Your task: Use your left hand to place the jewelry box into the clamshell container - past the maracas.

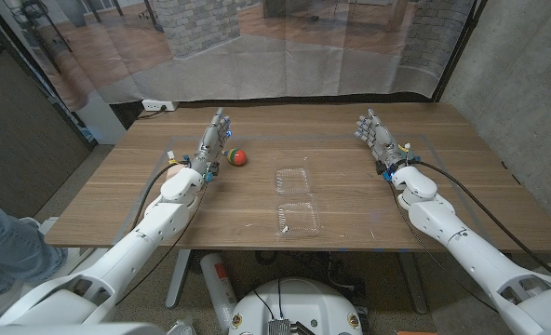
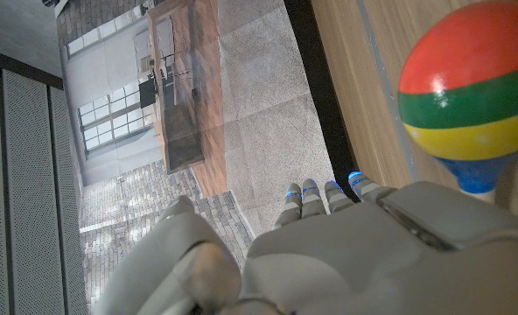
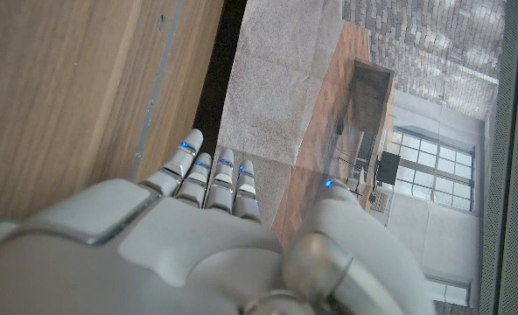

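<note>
Table (image 1: 350, 186): wood grain, matt finish. Clamshell container (image 1: 294, 200): clear, glossy plastic. Maraca (image 2: 469, 87), just beside the left hand (image 1: 210, 149): smooth, glossy paint in coloured bands. Both hands, including the right hand (image 1: 376, 138): smooth matt grey-white plastic shells.

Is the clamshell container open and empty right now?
Open and empty: the clear plastic clamshell container lies with both halves spread flat on the wooden table.

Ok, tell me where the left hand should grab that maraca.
Probably by the round striped head of the maraca, coming down from above. It lies on its side on the table just beside the left hand, and its pale handle sits low, pointing towards that hand and partly hidden by it, so the head offers more to hold.
</note>
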You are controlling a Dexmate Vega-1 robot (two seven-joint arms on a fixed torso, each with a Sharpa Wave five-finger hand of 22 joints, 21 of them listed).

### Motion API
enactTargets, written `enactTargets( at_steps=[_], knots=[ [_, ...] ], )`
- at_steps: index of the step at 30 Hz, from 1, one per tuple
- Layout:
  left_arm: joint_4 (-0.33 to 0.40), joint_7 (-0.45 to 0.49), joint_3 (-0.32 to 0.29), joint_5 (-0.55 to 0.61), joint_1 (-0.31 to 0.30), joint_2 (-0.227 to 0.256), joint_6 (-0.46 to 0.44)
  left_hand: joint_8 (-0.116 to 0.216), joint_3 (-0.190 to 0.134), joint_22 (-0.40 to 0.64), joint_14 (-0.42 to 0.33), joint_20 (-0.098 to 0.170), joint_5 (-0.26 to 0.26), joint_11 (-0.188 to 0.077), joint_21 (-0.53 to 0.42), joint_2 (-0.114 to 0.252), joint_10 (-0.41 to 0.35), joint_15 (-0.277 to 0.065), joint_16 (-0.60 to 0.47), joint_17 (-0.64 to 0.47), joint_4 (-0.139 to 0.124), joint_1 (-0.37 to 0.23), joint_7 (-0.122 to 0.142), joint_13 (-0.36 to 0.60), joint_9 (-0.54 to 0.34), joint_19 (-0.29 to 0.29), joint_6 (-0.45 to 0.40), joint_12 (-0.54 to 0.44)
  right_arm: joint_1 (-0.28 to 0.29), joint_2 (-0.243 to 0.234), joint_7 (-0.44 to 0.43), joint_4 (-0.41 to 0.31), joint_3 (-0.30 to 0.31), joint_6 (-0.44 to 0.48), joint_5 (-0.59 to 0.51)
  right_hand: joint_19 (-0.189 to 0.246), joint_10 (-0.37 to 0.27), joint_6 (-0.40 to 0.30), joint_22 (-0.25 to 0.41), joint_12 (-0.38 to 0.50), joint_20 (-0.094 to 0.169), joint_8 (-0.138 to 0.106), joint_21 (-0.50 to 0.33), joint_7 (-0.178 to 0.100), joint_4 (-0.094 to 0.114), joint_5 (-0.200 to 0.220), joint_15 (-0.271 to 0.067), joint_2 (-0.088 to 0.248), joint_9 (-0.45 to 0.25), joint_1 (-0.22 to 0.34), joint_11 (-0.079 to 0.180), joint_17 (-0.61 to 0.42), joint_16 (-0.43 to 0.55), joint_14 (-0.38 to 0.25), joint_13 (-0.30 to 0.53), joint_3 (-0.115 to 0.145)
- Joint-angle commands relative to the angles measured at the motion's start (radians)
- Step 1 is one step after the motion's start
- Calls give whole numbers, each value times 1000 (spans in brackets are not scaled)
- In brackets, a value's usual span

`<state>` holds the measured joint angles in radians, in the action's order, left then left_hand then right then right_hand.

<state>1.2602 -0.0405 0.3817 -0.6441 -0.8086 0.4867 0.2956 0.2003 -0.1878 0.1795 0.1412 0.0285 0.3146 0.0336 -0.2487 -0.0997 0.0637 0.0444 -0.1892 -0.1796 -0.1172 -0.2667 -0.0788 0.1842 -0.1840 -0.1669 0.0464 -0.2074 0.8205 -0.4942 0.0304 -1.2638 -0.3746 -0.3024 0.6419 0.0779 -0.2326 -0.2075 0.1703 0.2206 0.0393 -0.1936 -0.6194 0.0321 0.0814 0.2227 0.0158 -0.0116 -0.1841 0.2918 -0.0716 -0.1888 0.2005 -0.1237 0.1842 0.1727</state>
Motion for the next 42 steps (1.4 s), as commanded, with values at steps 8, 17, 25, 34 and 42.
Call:
enactTargets(
  at_steps=[8, 17, 25, 34, 42],
  knots=[
    [-48, -15, 25, 23, 56, -29, 8, 5, -4, 2, 6, -1, 6, -1, -1, 3, 7, -1, -4, -3, 1, -9, -8, 3, -1, -19, -1, -3, -1, 3, -8, 13, 2, -11, -5, 8, -11, -9, 3, 5, 10, -3, 0, 2, -2, 6, -1, 2, -4, 6, 3, -2, 5, -11, 3, 3],
    [-4, 7, 30, 39, 51, -12, -21, 5, -3, 2, 4, -4, 7, 1, 1, 5, 6, -2, -4, -3, 1, -10, -9, 3, -2, -18, -2, -3, 11, -8, -13, -7, 8, -10, -4, 9, -12, -10, 3, 4, 8, -4, 5, 1, -3, 5, -2, 3, -4, 6, 4, -2, 4, -12, 3, 2],
    [56, 34, 21, 46, 17, 15, -32, 4, -2, 2, 4, -5, 8, 2, 3, 7, 4, 0, -3, -3, 2, -11, -8, 3, -2, -17, -3, -3, 29, -18, -18, -29, 12, -4, 0, 11, -13, -10, 3, 4, 7, -3, 9, 1, -4, 5, -2, 3, -4, 6, 8, -2, 4, -13, 3, 2],
    [113, 57, 13, 57, -11, 43, -42, 4, -2, 2, 2, -5, 9, 0, 5, 11, 2, -1, -3, -3, 2, -13, -9, 3, -2, -15, -5, -3, 41, -26, -21, -48, 16, -9, -3, 12, -13, -11, 3, 3, 6, -3, 14, 0, -5, 4, -2, 4, -4, 5, 6, -2, 3, -14, 3, 1],
    [154, 74, 6, 71, -38, 68, -45, 4, -1, 2, 1, -7, 9, 1, 7, 14, 0, -1, -3, -3, 3, -15, -10, 3, -2, -15, -7, -3, 45, -31, -20, -49, 21, -21, -6, 12, -12, -10, 3, 2, 6, -3, 19, -1, -6, 4, -2, 5, -4, 5, 5, -2, 3, -14, 3, 0]
  ],
)
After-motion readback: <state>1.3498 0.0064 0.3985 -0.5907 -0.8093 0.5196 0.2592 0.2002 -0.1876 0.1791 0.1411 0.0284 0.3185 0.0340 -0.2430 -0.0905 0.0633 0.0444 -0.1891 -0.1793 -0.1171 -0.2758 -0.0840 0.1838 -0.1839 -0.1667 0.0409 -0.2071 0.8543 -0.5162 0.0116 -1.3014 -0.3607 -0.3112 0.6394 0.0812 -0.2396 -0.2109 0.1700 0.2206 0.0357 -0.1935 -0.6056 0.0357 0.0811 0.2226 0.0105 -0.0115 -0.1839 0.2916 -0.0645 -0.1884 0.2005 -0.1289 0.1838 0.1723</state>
